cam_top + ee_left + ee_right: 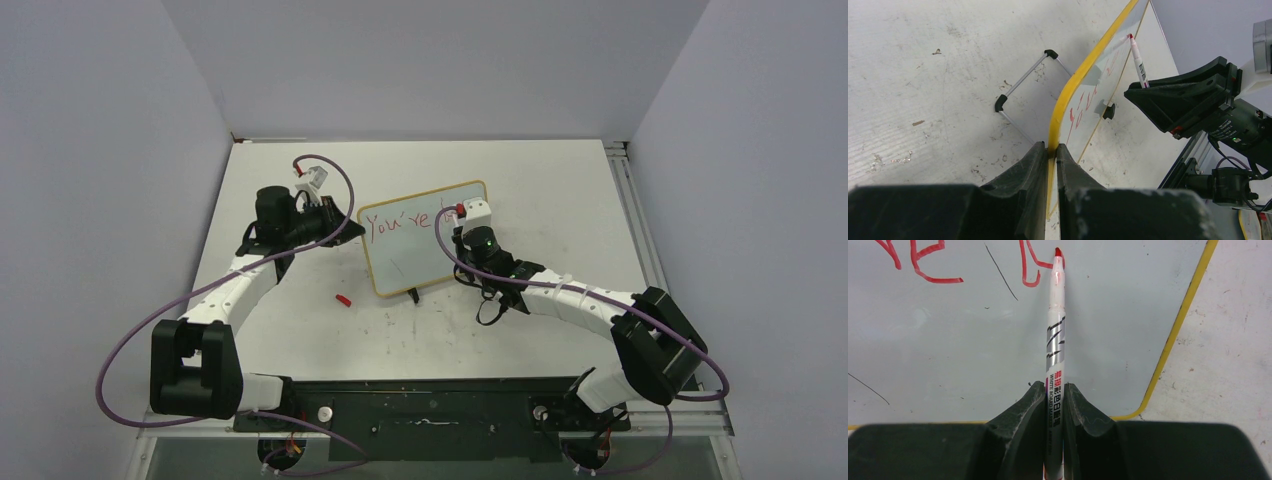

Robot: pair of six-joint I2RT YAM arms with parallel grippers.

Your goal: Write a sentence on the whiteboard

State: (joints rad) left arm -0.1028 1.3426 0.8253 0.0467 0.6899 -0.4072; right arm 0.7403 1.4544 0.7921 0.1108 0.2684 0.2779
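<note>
Right gripper (1053, 390) pinched marker (1056, 335) at barrel, tip at whiteboard (1128, 315) | left gripper (1049, 150) clamped its edge | likely light, stiff, tippy | sentence (400, 222) unfinished

White table (560, 190): whiteboard (420, 255) standing, red cap (343, 299) lying.

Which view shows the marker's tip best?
Right wrist: the marker, clamped in the right pincer, runs up mid-frame, red tip at the whiteboard. Left wrist shows it small, side-on; top external barely shows it.
</note>
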